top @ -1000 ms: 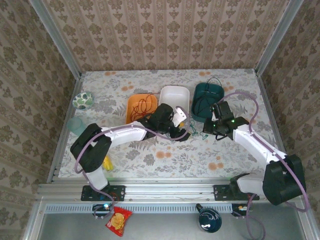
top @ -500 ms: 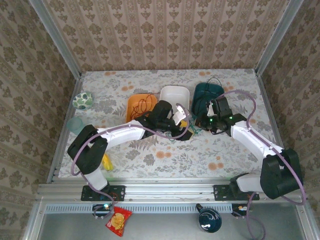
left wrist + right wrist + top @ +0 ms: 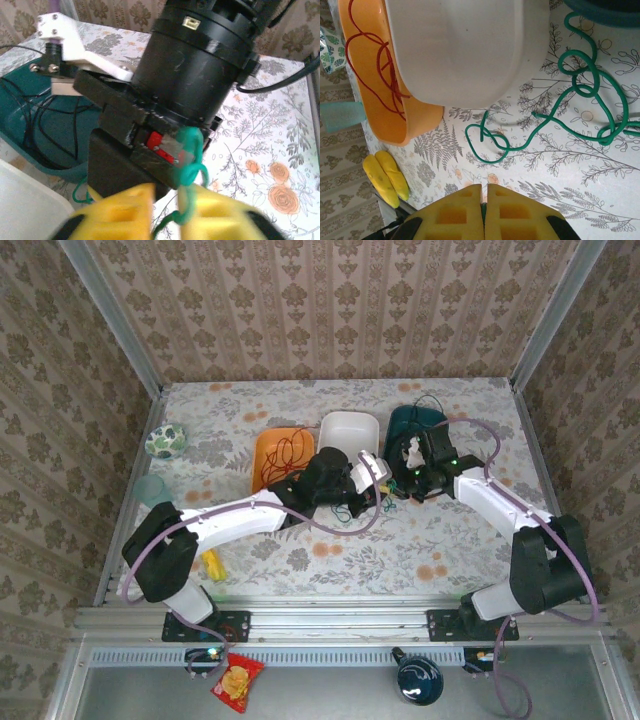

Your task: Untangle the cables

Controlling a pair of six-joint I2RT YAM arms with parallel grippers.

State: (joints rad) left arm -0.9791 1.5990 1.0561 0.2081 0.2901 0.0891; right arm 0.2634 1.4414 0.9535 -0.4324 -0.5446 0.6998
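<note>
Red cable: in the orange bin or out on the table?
In. The red cable lies looped inside the orange bin in the right wrist view.

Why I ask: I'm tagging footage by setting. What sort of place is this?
Probably a robot test cell dressed like a home: damask wallpaper panels in bare aluminium posts, a floral-print tabletop, two robot arms bolted to a metal rail.

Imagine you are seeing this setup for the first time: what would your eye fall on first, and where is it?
First, the two arms meeting mid-table, the left tool and right tool nearly touching, the green cable gripped by the right one, the left one closing on it. Behind them stands a row of bowls: the orange bowl holding the red cable, the white bowl in the middle, and the teal bowl holding the black cable.
</note>
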